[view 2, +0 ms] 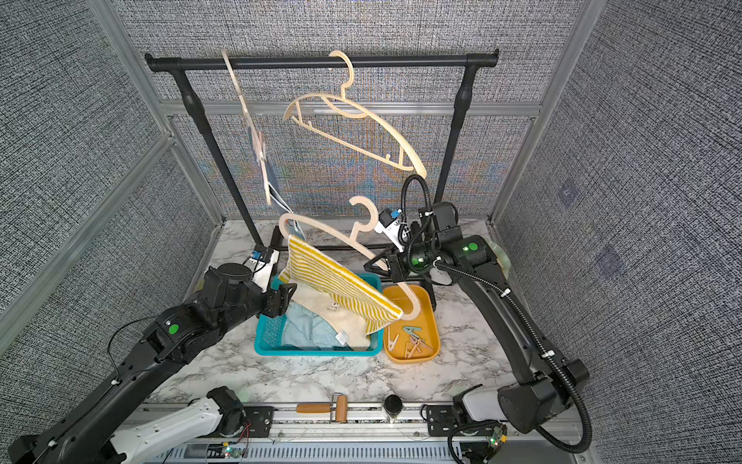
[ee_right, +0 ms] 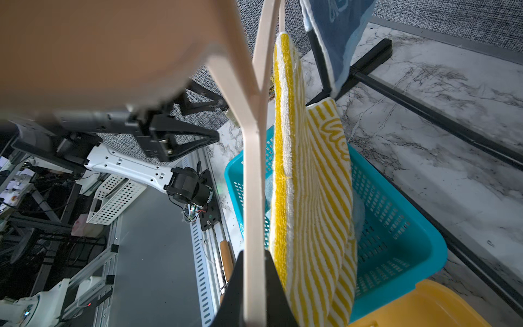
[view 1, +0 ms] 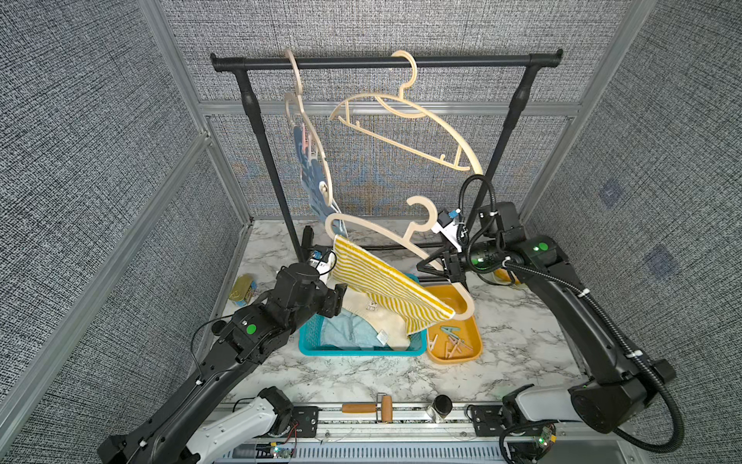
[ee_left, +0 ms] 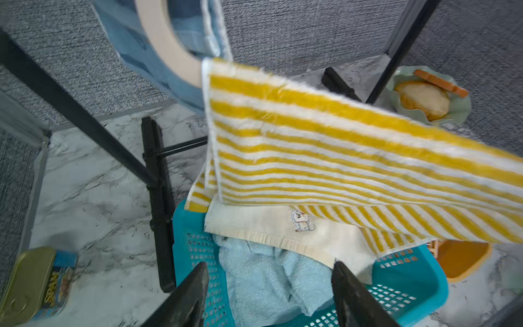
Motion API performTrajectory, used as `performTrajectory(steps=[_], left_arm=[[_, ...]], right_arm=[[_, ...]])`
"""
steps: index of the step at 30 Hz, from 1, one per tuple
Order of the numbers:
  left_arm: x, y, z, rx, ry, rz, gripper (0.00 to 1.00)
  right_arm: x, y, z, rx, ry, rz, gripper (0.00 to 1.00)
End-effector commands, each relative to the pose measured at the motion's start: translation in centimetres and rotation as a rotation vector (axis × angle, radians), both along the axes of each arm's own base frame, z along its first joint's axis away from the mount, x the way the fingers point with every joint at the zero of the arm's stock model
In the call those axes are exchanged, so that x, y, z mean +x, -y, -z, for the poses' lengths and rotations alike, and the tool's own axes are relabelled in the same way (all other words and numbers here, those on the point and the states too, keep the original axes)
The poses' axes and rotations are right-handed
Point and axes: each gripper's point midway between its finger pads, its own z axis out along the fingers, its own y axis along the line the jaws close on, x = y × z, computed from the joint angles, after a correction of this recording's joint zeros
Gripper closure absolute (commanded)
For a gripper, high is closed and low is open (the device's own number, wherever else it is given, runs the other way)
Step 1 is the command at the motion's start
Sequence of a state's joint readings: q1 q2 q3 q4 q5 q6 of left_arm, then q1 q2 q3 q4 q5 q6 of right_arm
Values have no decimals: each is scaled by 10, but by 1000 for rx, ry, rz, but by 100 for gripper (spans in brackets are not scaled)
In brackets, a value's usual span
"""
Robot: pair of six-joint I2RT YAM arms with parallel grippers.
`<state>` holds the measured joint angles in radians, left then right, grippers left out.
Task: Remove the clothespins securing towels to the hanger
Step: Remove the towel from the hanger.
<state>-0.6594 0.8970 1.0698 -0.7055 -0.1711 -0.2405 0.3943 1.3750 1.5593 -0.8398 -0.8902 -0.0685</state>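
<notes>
**Found hanger (ee_right: 252,198) clamped in right claw (view 1: 423,265), left claw (view 1: 337,297) apart**

Saw the right claw shut tight on the beige hanger's sloping arm, holding it tilted in the air, clear of the black rack (view 1: 385,61). Noted the yellow-and-white striped towel (view 1: 385,285) draped over that hanger, starting just beside the right claw's fingers (ee_right: 230,300) and hanging down over the teal basket (view 1: 361,353). Found the left claw's fingers (ee_left: 195,291) spread wide with nothing between them, high over the basket's edge, pointed at the striped towel and just short of it. Made out a light aqua towel (view 1: 345,331) and a cream cloth (view 1: 373,311) lying in the basket, below and ahead of the left claw. Spotted loose clothespins (view 1: 453,345), mint and beige, heaped in the orange tray (view 1: 475,341) on the marble bench (view 1: 522,341), beneath the right claw and just beside the basket. Saw the dark blue towel (view 1: 311,168) hanging up at the rack, above and beyond the left claw, with what looked like a pink clothespin (view 1: 304,136) at its upper edge.
</notes>
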Motion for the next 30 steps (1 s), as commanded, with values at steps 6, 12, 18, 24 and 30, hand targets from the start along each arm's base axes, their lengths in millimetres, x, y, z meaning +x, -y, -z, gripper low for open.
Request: performTrajectory(steps=[6,12,18,24,30], left_arm=[[25,1,-25,-225,105,105,27],[46,0,-45,-346,139,199,31],[62,-7,-64,-400,199,246,34],[67,8,-62,-429,175,344,41],[81,10,-53,-415,149,343,41]], right_arm=[[-5,4,-14,93,-26,-36,100],[-3,1,-8,110,-51,-51,100],[1,-1,-3,117,-66,-51,100],[4,-3,-4,128,-70,-54,100],[4,-4,-6,138,-79,-60,100]])
